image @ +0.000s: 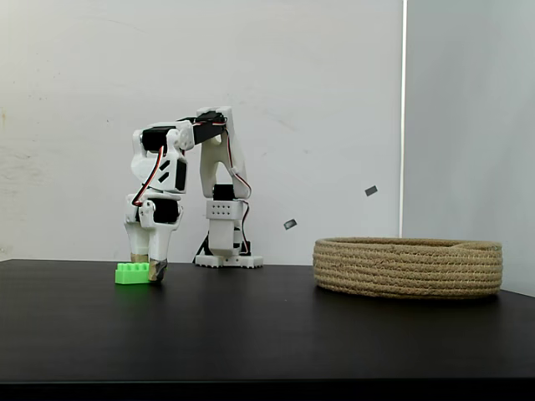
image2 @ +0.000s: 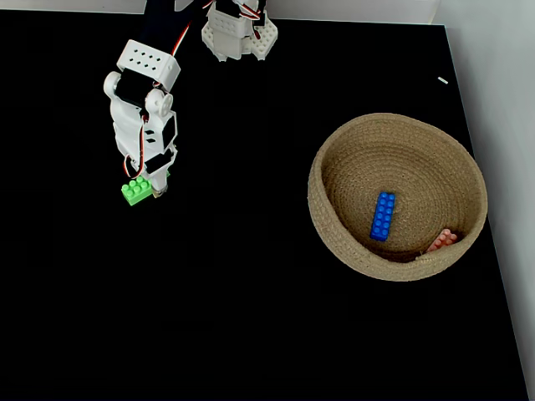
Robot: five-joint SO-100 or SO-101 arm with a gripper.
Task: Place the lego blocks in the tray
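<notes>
A bright green lego block (image: 129,273) lies on the black table at the left, and from above the green block (image2: 135,191) shows its studs. My gripper (image: 148,269) points straight down at the block's right end, one taped finger on each side and both pressed against it. In the fixed view from above, the gripper (image2: 149,185) covers that end of the block. The tray (image: 408,266) is a round rope basket at the right. The tray (image2: 334,150) holds a blue lego block (image2: 383,215) and a pale pink one (image2: 442,241) by its near rim.
The arm's white base (image2: 238,38) stands at the table's back edge. A wide stretch of bare black table separates the gripper from the tray. The table's right edge (image2: 481,167) runs just past the tray.
</notes>
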